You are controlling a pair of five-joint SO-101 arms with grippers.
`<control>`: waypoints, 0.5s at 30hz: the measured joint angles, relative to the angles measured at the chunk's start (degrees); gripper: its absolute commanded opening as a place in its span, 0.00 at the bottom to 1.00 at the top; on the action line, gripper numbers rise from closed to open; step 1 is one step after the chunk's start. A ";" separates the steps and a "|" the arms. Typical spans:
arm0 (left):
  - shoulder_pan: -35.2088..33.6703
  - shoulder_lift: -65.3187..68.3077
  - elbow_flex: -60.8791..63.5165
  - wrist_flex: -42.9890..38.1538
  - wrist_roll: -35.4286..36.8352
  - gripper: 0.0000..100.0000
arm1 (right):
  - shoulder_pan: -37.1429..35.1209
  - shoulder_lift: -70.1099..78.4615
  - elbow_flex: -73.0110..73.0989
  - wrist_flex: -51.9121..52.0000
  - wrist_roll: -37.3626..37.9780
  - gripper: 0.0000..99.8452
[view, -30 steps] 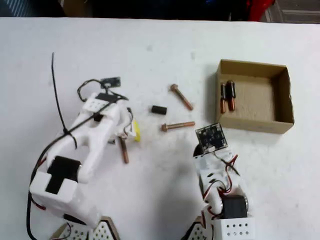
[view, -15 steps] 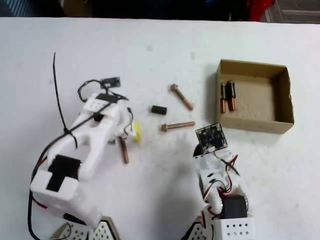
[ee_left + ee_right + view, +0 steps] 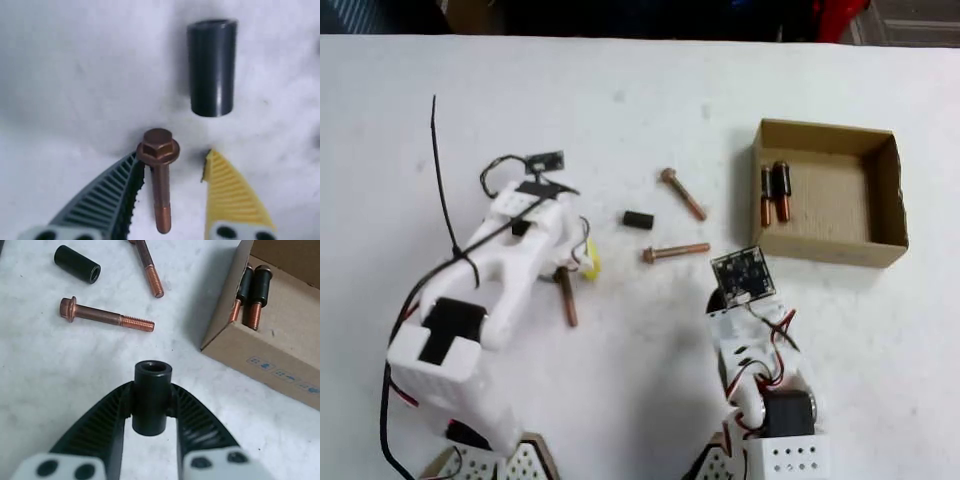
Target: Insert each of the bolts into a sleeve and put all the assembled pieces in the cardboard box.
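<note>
Loosely, left fingers (image 3: 102, 200) bracket a bolt (image 3: 160, 192) near a sleeve (image 3: 211, 67).

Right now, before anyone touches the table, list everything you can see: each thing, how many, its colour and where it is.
bolts: three loose, copper; two lying mid-table, one between the fingers of the left gripper.
sleeves: three, black; one lying beside the bolts, one by the left gripper, one in the right gripper.
assembled pieces: two, copper and black; side by side in the cardboard box.
cardboard box: one, brown; on the table, on the right arm's side.
table: one, white.
left gripper: one grey finger, one yellow; open.
right gripper: black fingers; shut on a sleeve.
</note>
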 measured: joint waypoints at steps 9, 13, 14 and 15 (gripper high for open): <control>-0.18 0.79 -0.79 -0.44 0.00 0.11 | 0.00 0.00 0.00 0.00 0.00 0.02; -0.18 0.79 -1.23 -0.44 0.00 0.04 | 0.00 0.00 0.00 0.00 0.00 0.02; -0.18 0.88 -1.23 -0.44 0.00 0.05 | 0.00 0.00 0.00 0.00 0.00 0.02; -0.18 0.88 -1.23 -0.44 -0.09 0.05 | 0.00 0.00 0.00 0.00 0.00 0.02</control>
